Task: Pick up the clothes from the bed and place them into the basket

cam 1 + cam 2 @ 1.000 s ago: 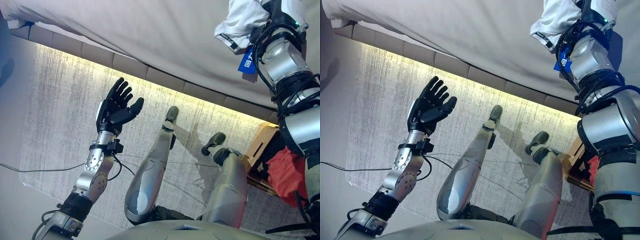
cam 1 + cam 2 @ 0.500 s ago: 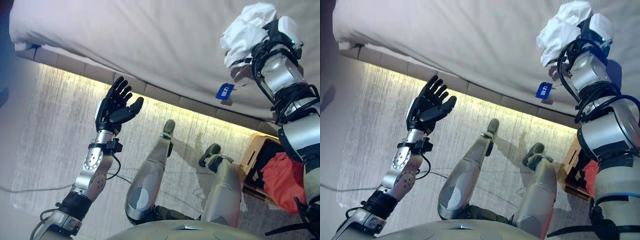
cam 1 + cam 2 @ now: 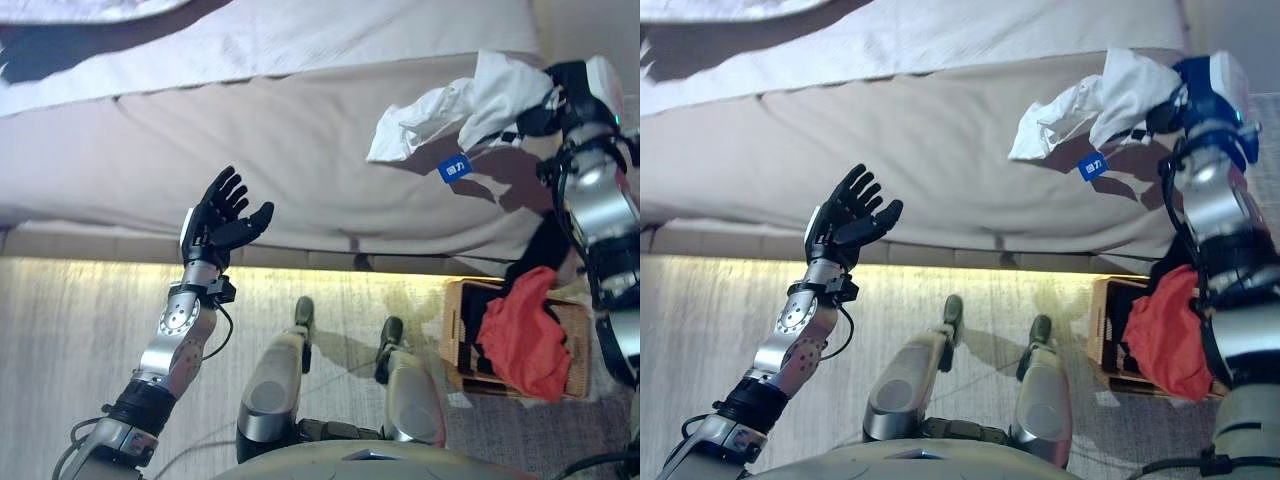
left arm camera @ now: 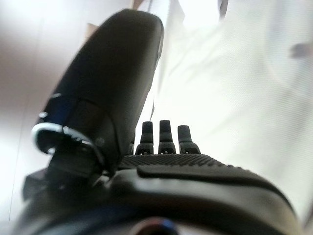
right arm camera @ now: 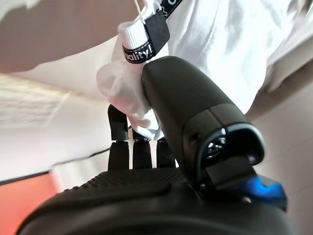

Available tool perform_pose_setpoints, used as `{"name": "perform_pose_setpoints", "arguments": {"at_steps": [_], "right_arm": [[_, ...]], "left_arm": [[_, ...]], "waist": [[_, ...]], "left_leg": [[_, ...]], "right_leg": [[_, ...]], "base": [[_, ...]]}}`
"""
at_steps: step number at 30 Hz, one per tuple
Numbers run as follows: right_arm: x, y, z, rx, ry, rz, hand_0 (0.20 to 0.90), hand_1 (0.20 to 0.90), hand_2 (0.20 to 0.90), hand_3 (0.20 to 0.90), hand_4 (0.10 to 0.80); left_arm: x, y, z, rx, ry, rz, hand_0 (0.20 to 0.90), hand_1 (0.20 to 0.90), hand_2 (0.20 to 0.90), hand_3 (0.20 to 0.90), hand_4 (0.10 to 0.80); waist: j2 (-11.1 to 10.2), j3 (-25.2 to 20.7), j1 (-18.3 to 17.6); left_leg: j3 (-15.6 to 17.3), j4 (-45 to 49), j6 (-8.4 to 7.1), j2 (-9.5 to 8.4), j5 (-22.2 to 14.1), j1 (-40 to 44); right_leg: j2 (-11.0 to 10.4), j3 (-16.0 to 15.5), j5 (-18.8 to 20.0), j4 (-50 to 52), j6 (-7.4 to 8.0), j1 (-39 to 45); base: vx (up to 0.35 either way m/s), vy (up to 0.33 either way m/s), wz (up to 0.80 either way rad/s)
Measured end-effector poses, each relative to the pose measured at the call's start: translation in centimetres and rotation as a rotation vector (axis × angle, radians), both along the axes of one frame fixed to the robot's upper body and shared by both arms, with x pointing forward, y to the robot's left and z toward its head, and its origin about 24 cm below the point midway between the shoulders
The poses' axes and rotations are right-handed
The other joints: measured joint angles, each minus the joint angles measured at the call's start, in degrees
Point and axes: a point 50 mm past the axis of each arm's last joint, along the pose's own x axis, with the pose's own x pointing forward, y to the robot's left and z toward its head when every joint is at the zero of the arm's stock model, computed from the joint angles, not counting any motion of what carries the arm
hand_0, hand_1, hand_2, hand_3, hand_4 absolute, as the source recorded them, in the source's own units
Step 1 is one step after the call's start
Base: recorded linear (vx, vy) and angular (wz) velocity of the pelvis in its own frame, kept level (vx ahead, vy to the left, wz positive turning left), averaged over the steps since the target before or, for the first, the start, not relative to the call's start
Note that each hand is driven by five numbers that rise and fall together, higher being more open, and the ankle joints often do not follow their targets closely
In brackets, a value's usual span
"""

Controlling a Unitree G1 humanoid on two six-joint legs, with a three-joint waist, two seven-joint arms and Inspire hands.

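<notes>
My right hand [image 3: 548,105] is shut on a white garment [image 3: 460,105] with a blue tag [image 3: 454,169] and holds it up above the bed's [image 3: 300,170] right end. In the right wrist view my fingers [image 5: 132,147] and thumb pinch the white cloth [image 5: 215,44]. A wicker basket [image 3: 455,335] stands on the floor to the lower right, below that hand, with a red garment [image 3: 520,335] and something black in it. My left hand [image 3: 215,225] is open and empty, raised in front of the bed's side; it also shows in the left wrist view [image 4: 161,142].
The bed has a grey cover and white bedding [image 3: 300,40] at the back. A lit strip runs along the bed's base above a pale rug [image 3: 70,340]. The basket stands close to the bed's side.
The camera has tilted up, so the bed top and whole basket show. My right hand has lifted the white garment off the bed and it hangs out leftwards. My left hand stays raised and open.
</notes>
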Motion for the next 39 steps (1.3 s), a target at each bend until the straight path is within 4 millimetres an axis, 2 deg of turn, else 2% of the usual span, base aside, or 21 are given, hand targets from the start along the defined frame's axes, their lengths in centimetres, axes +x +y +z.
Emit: {"name": "perform_pose_setpoints", "arguments": {"at_steps": [4, 6, 10, 13, 18, 21, 24, 27, 29, 36, 39], "right_arm": [[-2.0, -0.2, -5.8, 0.067, 0.144, -0.033, 0.300, 0.300, 0.300, 0.200, 0.100], [-3.7, -0.6, -8.9, 0.111, 0.217, -0.068, 0.300, 0.300, 0.300, 0.200, 0.100], [-6.9, -1.6, -12.3, 0.139, 0.311, -0.121, 0.300, 0.300, 0.300, 0.200, 0.100], [-8.7, -2.4, -13.0, 0.161, 0.311, -0.166, 0.300, 0.300, 0.300, 0.200, 0.100], [-10.4, -3.4, -13.1, 0.147, 0.309, -0.200, 0.300, 0.300, 0.300, 0.200, 0.100], [-10.6, -3.6, -13.2, 0.143, 0.311, -0.199, 0.300, 0.300, 0.300, 0.200, 0.100], [-11.0, -3.7, -13.5, 0.142, 0.323, -0.203, 0.300, 0.300, 0.300, 0.200, 0.100], [-11.4, -3.8, -13.8, 0.141, 0.339, -0.209, 0.300, 0.300, 0.300, 0.200, 0.100], [-11.7, -3.9, -14.1, 0.142, 0.351, -0.216, 0.300, 0.300, 0.300, 0.200, 0.100], [-12.7, -4.8, -15.6, 0.158, 0.433, -0.261, 0.300, 0.300, 0.300, 0.200, 0.100], [-13.2, -5.0, -16.9, 0.164, 0.505, -0.272, 0.300, 0.300, 0.300, 0.200, 0.100]], "left_arm": [[-0.4, 0.7, -2.5, 0.009, 0.117, 0.050, 0.900, 0.900, 0.900, 0.900, 0.800], [-0.8, -0.2, -3.8, -0.030, 0.166, 0.050, 0.900, 0.900, 0.900, 0.900, 0.800], [-1.2, -0.9, -4.7, -0.050, 0.191, 0.029, 0.900, 0.900, 0.900, 0.900, 0.800], [-1.6, -0.9, -5.7, -0.027, 0.229, 0.025, 0.900, 0.900, 0.900, 0.900, 0.800], [-2.0, -1.1, -7.0, -0.042, 0.279, 0.038, 0.900, 0.900, 0.900, 0.900, 0.800], [-2.3, -1.2, -7.3, -0.021, 0.290, 0.035, 0.900, 0.900, 0.900, 0.900, 0.800], [-2.3, -1.4, -7.3, -0.015, 0.291, 0.033, 0.900, 0.900, 0.900, 0.900, 0.800], [-2.3, -1.5, -7.4, -0.021, 0.293, 0.037, 0.900, 0.900, 0.900, 0.900, 0.800], [-2.4, -1.7, -7.6, -0.029, 0.300, 0.038, 0.900, 0.900, 0.900, 0.900, 0.800], [-2.5, -1.9, -7.7, -0.023, 0.304, 0.034, 0.900, 0.900, 0.900, 0.900, 0.800], [-2.6, -1.9, -7.9, -0.005, 0.312, 0.028, 0.900, 0.900, 0.900, 0.900, 0.800]], "waist": [[-2.65, -5.17, -4.51], [-2.73, -7.78, -6.67], [-2.38, -10.39, -9.25], [-1.00, -12.47, -12.18], [0.30, -13.67, -14.78], [0.55, -14.19, -16.20], [0.69, -14.67, -16.70], [0.88, -14.92, -17.23], [1.63, -16.38, -17.87], [3.10, -17.30, -17.66], [3.72, -17.65, -17.62]], "left_leg": [[3.20, -4.39, -0.02, 1.05, 0.01, 4.22], [5.23, -7.04, -0.02, 1.50, 0.01, 7.38], [7.44, -10.27, -0.24, 2.59, 0.16, 11.41], [8.40, -12.33, -0.78, 3.28, 0.51, 12.61], [10.75, -12.36, -0.79, 4.15, 0.50, 13.71], [11.77, -12.40, -1.17, 4.77, 0.24, 13.54], [13.08, -12.64, -2.18, 5.38, -0.21, 13.40], [13.63, -12.67, -2.38, 5.61, -0.11, 13.19], [13.98, -12.67, -3.03, 5.74, 0.36, 11.76], [14.27, -12.67, -3.23, 6.09, 0.51, 11.10], [14.32, -12.66, -3.28, 6.10, 0.85, 10.77]], "right_leg": [[1.43, 2.15, 1.79, -5.88, -0.20, 3.26], [2.19, 4.10, 1.89, -7.71, -0.31, 4.90], [3.50, 6.32, 1.93, -10.06, -0.37, 7.30], [4.53, 7.20, 1.98, -11.20, -0.41, 7.46], [5.71, 9.66, 2.42, -11.53, -0.32, 7.40], [6.39, 10.52, 3.36, -12.46, -0.07, 7.17], [7.08, 11.66, 3.83, -13.06, -0.10, 6.40], [7.29, 12.38, 3.86, -13.10, -0.13, 5.87], [7.45, 12.55, 4.59, -13.13, -0.15, 4.30], [7.76, 12.55, 4.83, -13.14, -0.42, 3.48], [7.72, 12.45, 5.08, -13.14, -0.32, 3.21]], "base": [[0.035, -0.039, -0.47], [0.010, -0.056, -0.49], [-0.003, -0.040, -0.36], [-0.015, -0.028, -0.23], [0.000, -0.029, -0.24], [-0.026, -0.050, -0.18], [-0.032, -0.032, -0.24], [-0.029, -0.041, -0.13], [-0.037, -0.062, -0.09], [-0.034, -0.063, -0.01], [-0.016, -0.057, 0.01]]}}
